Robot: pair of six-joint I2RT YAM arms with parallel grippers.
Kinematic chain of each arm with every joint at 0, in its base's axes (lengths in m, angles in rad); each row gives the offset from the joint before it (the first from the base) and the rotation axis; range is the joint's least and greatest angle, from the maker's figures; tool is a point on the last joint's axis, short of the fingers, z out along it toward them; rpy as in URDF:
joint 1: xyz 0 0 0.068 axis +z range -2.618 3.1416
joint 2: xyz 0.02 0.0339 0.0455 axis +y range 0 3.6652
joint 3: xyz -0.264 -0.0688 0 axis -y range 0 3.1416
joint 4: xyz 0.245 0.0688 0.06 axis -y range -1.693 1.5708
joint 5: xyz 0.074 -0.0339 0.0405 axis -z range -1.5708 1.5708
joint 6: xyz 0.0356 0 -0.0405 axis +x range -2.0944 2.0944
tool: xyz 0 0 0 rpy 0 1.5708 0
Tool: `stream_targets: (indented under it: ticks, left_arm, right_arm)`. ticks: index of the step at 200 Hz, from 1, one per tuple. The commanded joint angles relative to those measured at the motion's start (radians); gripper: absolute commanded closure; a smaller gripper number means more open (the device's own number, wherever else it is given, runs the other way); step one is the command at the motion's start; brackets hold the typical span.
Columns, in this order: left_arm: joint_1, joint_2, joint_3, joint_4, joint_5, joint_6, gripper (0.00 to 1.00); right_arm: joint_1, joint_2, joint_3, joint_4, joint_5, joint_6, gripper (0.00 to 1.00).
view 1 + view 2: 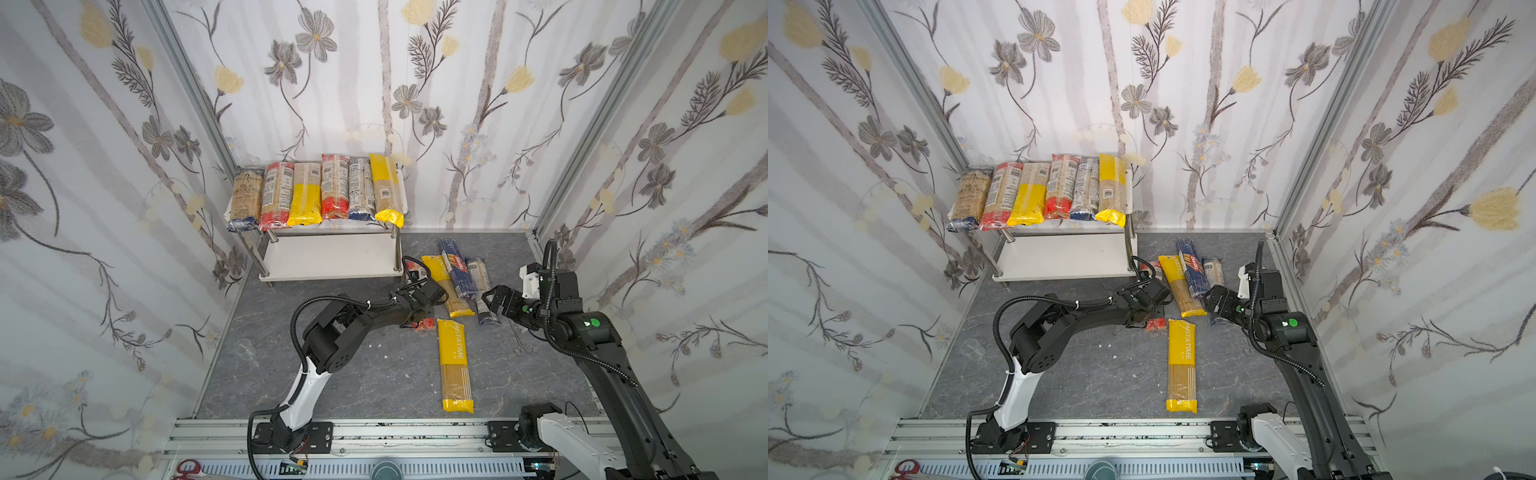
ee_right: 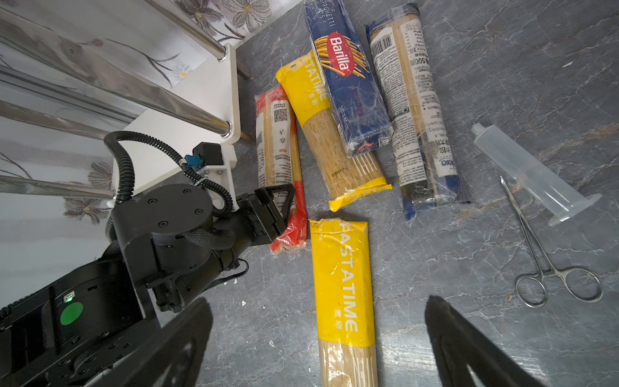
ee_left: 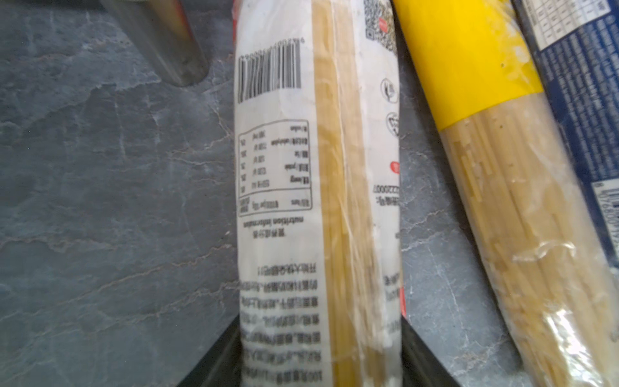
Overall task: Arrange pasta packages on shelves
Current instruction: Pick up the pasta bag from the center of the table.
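- Shelves [image 1: 332, 257]: the rack stands at the rear left of the bench [image 1: 365, 374]. Six pasta packages [image 1: 316, 193] lie side by side across the top tier. The lower tier is bare, so it is judged to be the next destination.
- Left end effector [image 3: 321, 331]: the jaws are partly closed. In the left wrist view they stand one on each side of the red-ended packet [image 2: 278, 150] and appear to touch both long edges. The packet lies flat on the bench just beside the front right post [image 3: 160, 37] of the rack.
- Step in hand: secure the grip on this packet, then lift.
  - Close only until the wrap stops yielding, as excess force is likely to snap the strands.
  - The grip sits near one end, so expect the far end to droop. Raise slowly and keep the packet level.
  - Lift straight up before swinging toward the rack, to clear the post.
- Neighbouring packets: a yellow-ended packet [image 2: 331, 144] lies close alongside, with a blue Barilla packet [image 2: 348, 83] overlapping it. A clear packet with dark blue ends [image 2: 415, 110] lies further right. Avoid dragging sideways into them.
- Separate packet: a second yellow packet [image 1: 454, 365] lies alone, nearer the front edge.
- Right end effector [image 2: 316, 301]: the jaws are spread wide and hold nothing. It hovers above the bench near the group of packets.
- Far right: a clear syringe barrel [image 2: 532, 171] and metal forceps [image 2: 549, 264] lie on the bench. They are not part of the task.
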Motion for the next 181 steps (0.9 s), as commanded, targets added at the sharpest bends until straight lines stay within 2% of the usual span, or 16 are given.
stream_targets:
  ticks: [1,22,62,114,148,181]
  left_arm:
    - [-0.001,0.008,-0.032,-0.132,0.136,-0.010,0.52]
    - [0.000,-0.018,-0.050,-0.132,0.149,0.000,0.74]
    - [-0.009,-0.083,-0.074,-0.132,0.177,0.028,0.89]
    - [-0.038,-0.184,-0.141,-0.132,0.200,0.043,0.91]
    - [-0.057,-0.279,-0.203,-0.132,0.180,0.027,0.99]
    - [-0.077,-0.385,-0.253,-0.132,0.168,0.016,1.00]
  right_arm:
    - [-0.001,0.007,0.002,0.038,-0.019,0.002,0.00]
    - [-0.001,0.003,-0.001,0.040,-0.030,0.005,0.00]
    - [-0.001,-0.012,-0.006,0.040,-0.036,0.010,0.00]
    - [-0.001,-0.033,-0.012,0.050,-0.051,0.028,0.00]
    - [0.000,-0.044,-0.013,0.053,-0.061,0.033,0.00]
    - [0.005,-0.060,-0.033,0.048,-0.075,0.048,0.00]
